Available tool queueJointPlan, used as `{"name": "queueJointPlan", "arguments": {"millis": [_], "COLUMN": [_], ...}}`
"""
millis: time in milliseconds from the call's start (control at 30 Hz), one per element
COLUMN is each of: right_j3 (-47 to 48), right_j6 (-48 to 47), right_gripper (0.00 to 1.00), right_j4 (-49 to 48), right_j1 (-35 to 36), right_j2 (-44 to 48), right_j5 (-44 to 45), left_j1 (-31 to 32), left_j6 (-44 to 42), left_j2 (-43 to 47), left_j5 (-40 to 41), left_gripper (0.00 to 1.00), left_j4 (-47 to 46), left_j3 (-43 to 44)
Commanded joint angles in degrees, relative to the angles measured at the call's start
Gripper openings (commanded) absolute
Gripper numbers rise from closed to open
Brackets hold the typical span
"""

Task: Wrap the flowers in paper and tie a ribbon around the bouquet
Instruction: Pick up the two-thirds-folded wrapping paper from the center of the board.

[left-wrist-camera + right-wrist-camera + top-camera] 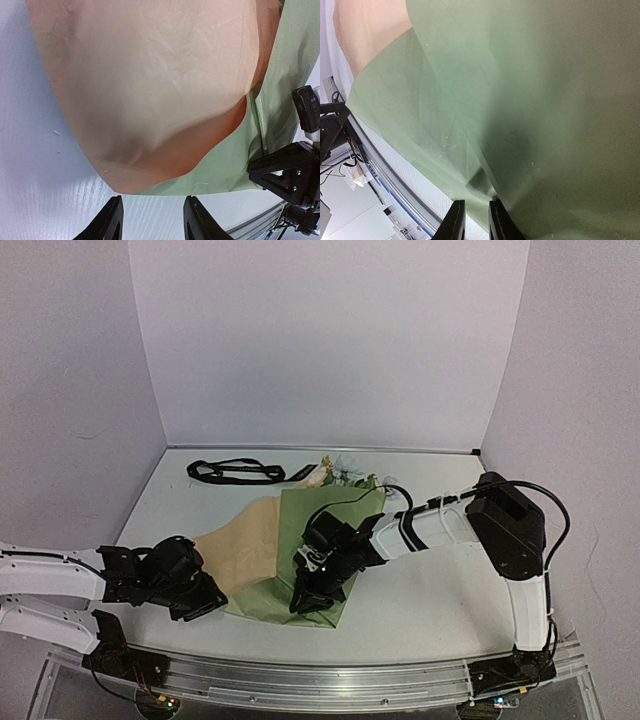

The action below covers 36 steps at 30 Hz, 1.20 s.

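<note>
The white table (pixel 440 600) filled the floor of the scene, and spread across its middle lay the paper (pixel 255 555), big and creased. Its tan-peach face was turned up on the left side. An olive-green flap was folded across the right half and ran from the far edge down to the near one.

The right arm (pixel 440 523) reached in from the right side, stretched low over the green flap. The left arm (pixel 50 575) lay close to the table at the near left.

The right gripper (pixel 308 598) sat at the near edge of the green flap. In its own wrist view, the right gripper (pixel 475 220) had its fingers (pixel 454 222) drawn close together, and a ridge of the green paper ran down into the narrow gap. That was a pinch on the paper.

The left gripper (pixel 200 598) sat just beside the paper's near-left corner. From the left wrist, the left gripper (pixel 152 222) had its fingers (pixel 112 222) standing apart with only bare table between them. The tan edge of the paper curved just ahead, and nothing was held.

The ribbon (pixel 235 472) lay at the far left of the table, black and looped loosely, apart from the paper.

The flowers (pixel 335 473) showed as pale blooms and leaves poking out past the paper's far edge. Their stems were hidden under the green flap.
</note>
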State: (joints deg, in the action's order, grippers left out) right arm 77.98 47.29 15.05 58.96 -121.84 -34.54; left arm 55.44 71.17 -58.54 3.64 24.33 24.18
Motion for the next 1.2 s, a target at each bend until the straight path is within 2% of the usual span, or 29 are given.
{"name": "queueJointPlan", "arguments": {"millis": [0, 367, 633, 733, 933, 1033, 1167], "right_j3": [-0.55, -1.35, -1.12, -1.27, -1.25, -1.22, -0.85], "right_j6": [0.35, -0.17, -0.27, -0.35, 0.17, 0.17, 0.17], "right_gripper": [0.18, 0.18, 0.17, 0.17, 0.17, 0.17, 0.17], "right_j4": [-0.53, -0.55, -0.55, -0.66, -1.11, -1.16, -1.13], "right_j1": [0.24, 0.21, 0.22, 0.23, 0.27, 0.26, 0.23], "right_j2": [-1.33, -0.2, -0.3, -0.33, -0.72, -0.48, -0.46], "right_j5": [0.56, 0.47, 0.18, 0.35, 0.19, 0.18, 0.02], "left_j1": [-0.13, -0.07, 0.11, 0.11, 0.02, 0.04, 0.05], "left_j6": [3.17, 6.3, 10.28, 11.64, 13.62, 14.98, 17.3], "left_j2": [-3.37, -8.4, -4.63, -3.43, -6.61, -8.83, -8.64], "left_j5": [0.04, -0.55, 1.39, 0.61, 0.58, 1.05, 2.43], "left_gripper": [0.43, 0.39, 0.4, 0.4, 0.42, 0.39, 0.3], "left_j4": [-3.51, -5.7, 2.64, 1.35, -4.8, -6.35, -6.81], "left_j3": [1.19, 0.98, 1.06, -0.21, -0.67, -0.47, -1.13]}}
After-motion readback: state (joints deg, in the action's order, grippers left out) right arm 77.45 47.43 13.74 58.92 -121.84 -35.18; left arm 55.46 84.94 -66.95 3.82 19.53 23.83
